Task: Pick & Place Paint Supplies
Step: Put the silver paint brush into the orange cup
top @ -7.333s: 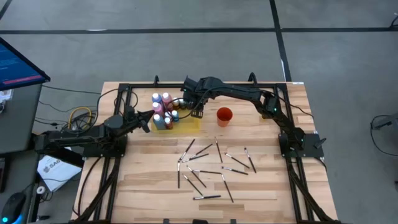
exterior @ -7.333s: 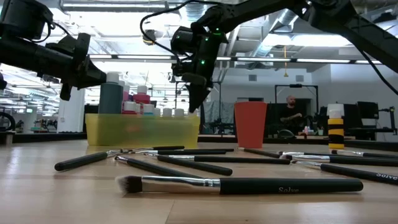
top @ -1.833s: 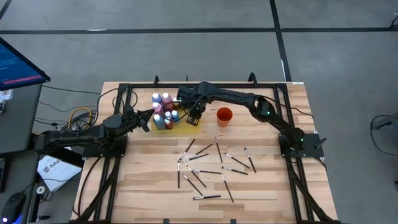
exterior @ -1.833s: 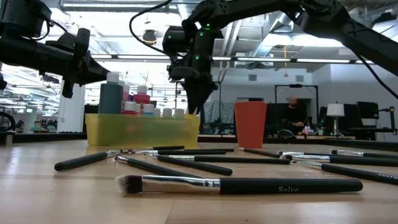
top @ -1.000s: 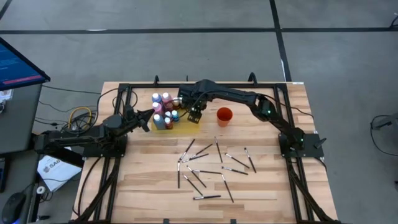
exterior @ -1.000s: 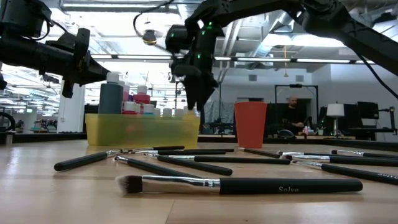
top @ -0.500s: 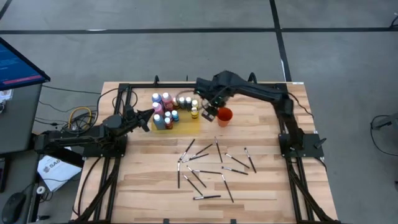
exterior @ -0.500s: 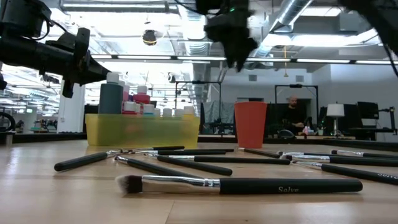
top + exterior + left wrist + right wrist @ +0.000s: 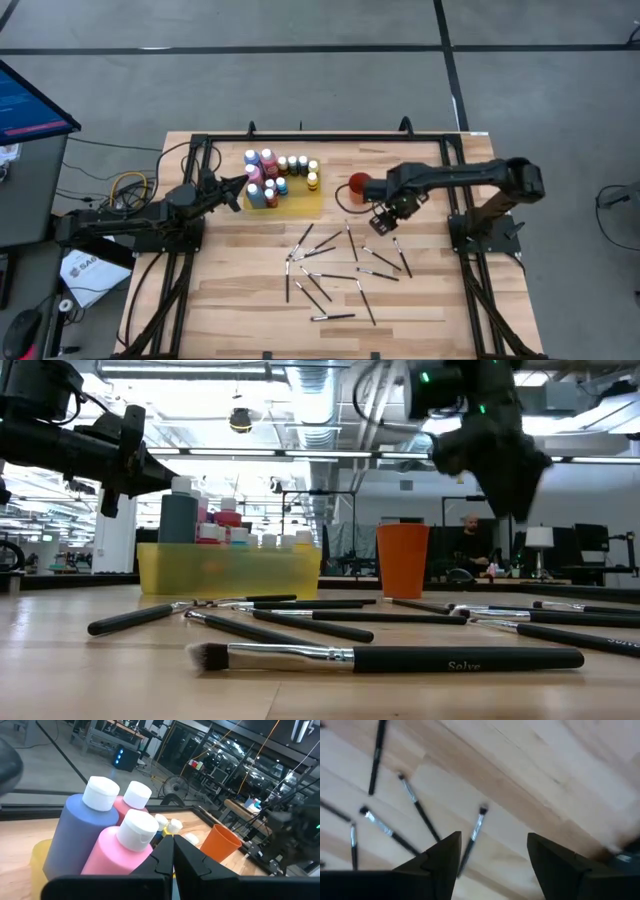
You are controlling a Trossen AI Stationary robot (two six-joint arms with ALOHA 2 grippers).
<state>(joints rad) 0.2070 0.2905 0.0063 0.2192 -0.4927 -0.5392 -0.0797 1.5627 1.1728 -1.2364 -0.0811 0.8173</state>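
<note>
Wooden table | brushes scattered | person behind | left jaws together | right jaws apart

My right gripper has swung away from the yellow tray and its paint bottles, past the orange cup, and now hangs with fingers apart, empty, over the scattered brushes on the table.
</note>
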